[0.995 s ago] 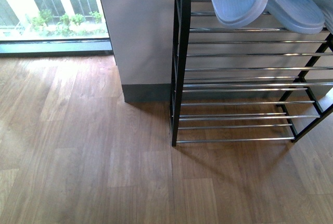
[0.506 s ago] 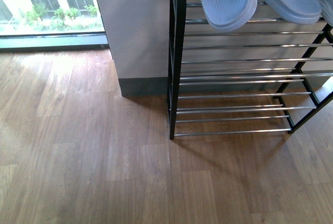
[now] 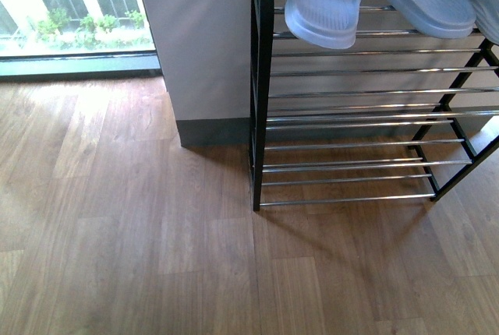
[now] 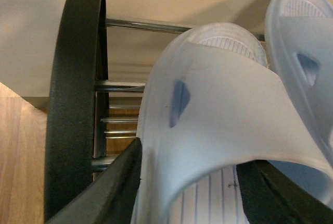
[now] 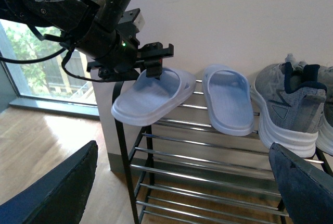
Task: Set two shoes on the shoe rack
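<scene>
**Already on the rack: grey sneakers beside the slippers**

Apparently both grey mesh sneakers with white soles (image 5: 291, 110) stand on the top tier of the black metal shoe rack with silver bars (image 5: 208, 174), far from the left gripper (image 5: 152, 62). That gripper pinches a pale blue rubber slipper (image 5: 151, 96) whose long axis crosses the bars. The right gripper (image 5: 182, 182) hangs wide open, empty, nearer the sneakers.

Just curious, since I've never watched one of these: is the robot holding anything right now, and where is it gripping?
Yes. The left gripper holds a pale blue slipper by its strap. The right gripper is open and holds nothing.
</scene>
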Action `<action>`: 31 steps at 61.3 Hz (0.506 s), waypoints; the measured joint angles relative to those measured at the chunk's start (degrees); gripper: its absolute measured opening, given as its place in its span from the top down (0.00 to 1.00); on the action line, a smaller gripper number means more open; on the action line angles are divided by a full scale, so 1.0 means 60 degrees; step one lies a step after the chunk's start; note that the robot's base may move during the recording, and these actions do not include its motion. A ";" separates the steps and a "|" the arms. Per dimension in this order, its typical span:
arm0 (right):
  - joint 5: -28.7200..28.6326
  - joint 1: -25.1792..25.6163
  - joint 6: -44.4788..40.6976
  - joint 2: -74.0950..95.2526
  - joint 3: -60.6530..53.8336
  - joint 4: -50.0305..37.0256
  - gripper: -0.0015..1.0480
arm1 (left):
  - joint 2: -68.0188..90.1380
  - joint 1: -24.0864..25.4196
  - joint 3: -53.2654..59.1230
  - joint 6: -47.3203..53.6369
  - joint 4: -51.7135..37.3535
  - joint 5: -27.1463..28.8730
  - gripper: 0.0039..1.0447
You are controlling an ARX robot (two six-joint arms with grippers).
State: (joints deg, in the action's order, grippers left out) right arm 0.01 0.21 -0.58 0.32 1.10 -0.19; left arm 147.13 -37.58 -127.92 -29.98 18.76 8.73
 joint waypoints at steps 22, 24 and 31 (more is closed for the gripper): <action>0.0000 0.0000 0.0000 0.0004 0.0000 0.0000 0.09 | -0.1738 0.0051 0.2313 -0.1279 -0.1366 -0.2670 0.09; 0.0000 0.0000 0.0000 0.0000 0.0000 0.0000 0.09 | -0.2047 0.0091 0.2688 -0.1439 -0.1599 -0.2929 0.09; 0.0000 0.0000 0.0000 0.0000 0.0000 0.0000 0.09 | -0.3697 0.0492 0.4586 -0.2401 -0.2881 -0.3952 0.09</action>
State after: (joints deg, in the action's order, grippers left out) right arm 0.01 0.21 -0.58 0.32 1.10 -0.19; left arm 124.95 -34.63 -100.40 -44.38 1.48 -14.98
